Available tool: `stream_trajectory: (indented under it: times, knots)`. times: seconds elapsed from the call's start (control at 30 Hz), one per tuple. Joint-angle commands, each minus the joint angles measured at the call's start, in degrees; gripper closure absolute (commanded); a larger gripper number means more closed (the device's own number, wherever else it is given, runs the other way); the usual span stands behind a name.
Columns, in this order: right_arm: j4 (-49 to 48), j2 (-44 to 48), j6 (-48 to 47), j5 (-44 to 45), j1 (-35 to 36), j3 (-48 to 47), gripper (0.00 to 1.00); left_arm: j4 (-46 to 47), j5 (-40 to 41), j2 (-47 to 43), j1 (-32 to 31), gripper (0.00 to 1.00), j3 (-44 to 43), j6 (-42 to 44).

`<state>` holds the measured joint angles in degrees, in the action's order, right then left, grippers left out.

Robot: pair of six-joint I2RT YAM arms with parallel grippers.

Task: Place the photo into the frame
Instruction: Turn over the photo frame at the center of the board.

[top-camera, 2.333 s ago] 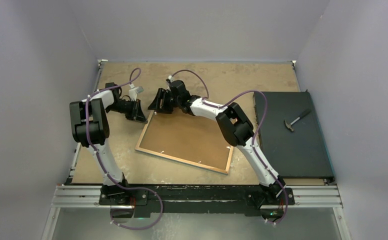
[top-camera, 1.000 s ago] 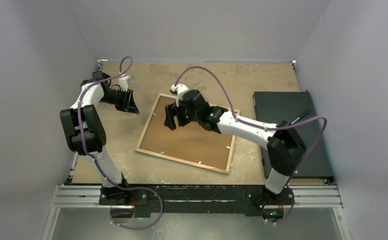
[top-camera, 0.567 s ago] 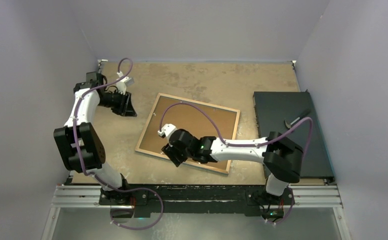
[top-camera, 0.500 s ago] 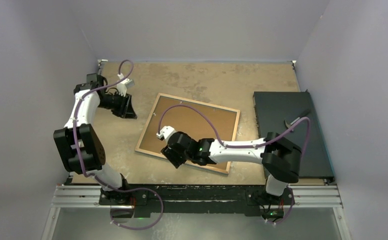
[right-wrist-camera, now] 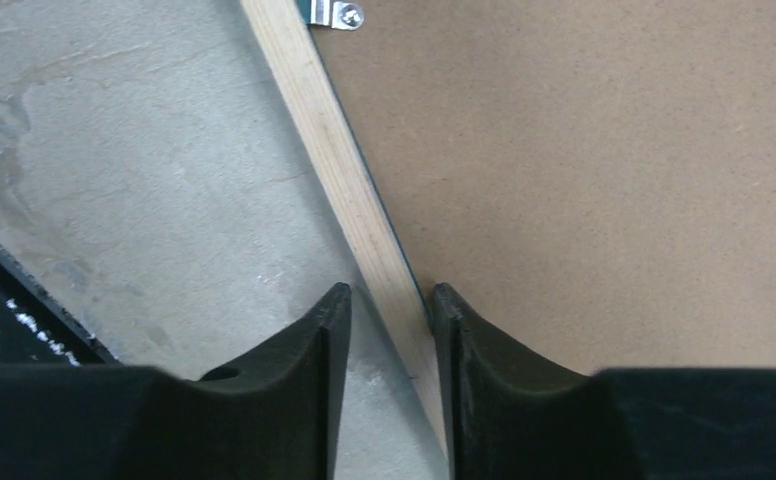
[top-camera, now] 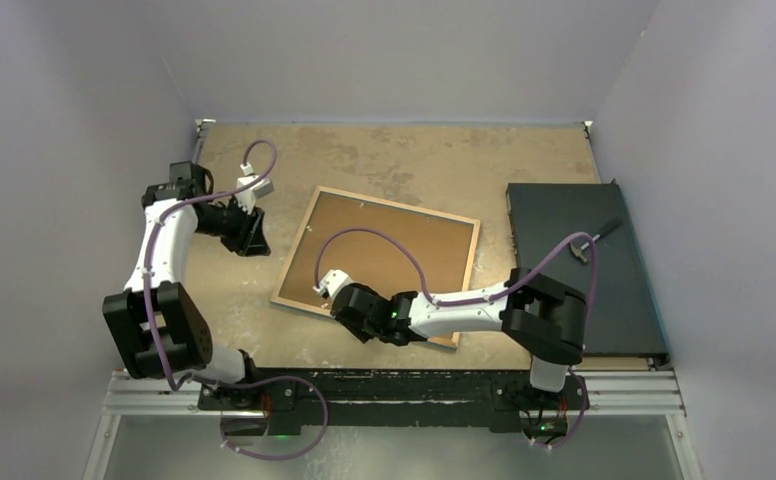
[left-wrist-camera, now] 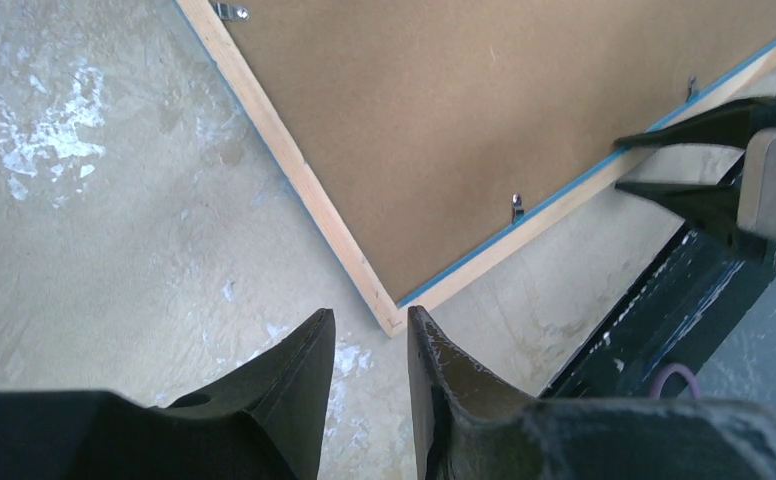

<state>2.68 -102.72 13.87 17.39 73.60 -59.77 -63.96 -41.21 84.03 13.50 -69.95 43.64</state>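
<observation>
The frame [top-camera: 292, 245] lies face down in the middle of the table, its wood rim up and a thin blue edge showing. The brown backing board [top-camera: 404, 250] sits inside it. The photo is hidden. My right gripper [top-camera: 349, 310] is low at the frame's near-left rim. In the right wrist view its jaws [right-wrist-camera: 386, 298] are a little apart and straddle the wood rim [right-wrist-camera: 314, 110], with the board [right-wrist-camera: 584, 170] to the right. My left gripper [top-camera: 249, 232] hovers left of the frame, slightly open and empty. In the left wrist view it [left-wrist-camera: 369, 325] points at the frame's corner [left-wrist-camera: 304, 190].
A black mat [top-camera: 579, 300] lies on the right side of the table with a hammer [top-camera: 592, 238] on it. Small metal clips [right-wrist-camera: 332, 12] sit on the rim's inner edge. The black base rail [top-camera: 394, 385] runs along the near edge. Walls close in the left, back and right.
My right arm swung from the frame's far-left corner across the board to its near-left rim and lowered. My left arm drew back left, then came slightly nearer. The frame has not moved.
</observation>
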Motion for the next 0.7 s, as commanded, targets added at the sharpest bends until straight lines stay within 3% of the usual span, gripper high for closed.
stream_trajectory:
  times: [0.0, 0.17, 0.47, 0.67]
  knots:
    - [-0.4, -0.3, 0.0, 2.4, 0.6, 0.0, 0.68, 0.2, 1.2, -2.8, 0.3, 0.69, 2.9, 6.4]
    - [0.6, -0.6, -0.2, 0.4, 0.5, -1.7, 0.99, 4.8, 2.9, -6.9, 0.4, 0.68, 9.7, 11.9]
    - [1.1, 3.3, 0.1, -8.0, -4.4, -8.0, 1.0, 13.8, -1.6, -28.5, 0.3, 0.66, 25.8, 33.1]
    - [1.8, 6.1, -0.1, -16.8, -8.9, -11.4, 1.0, 13.8, -4.6, -35.2, 0.3, 0.62, 29.7, 48.8]
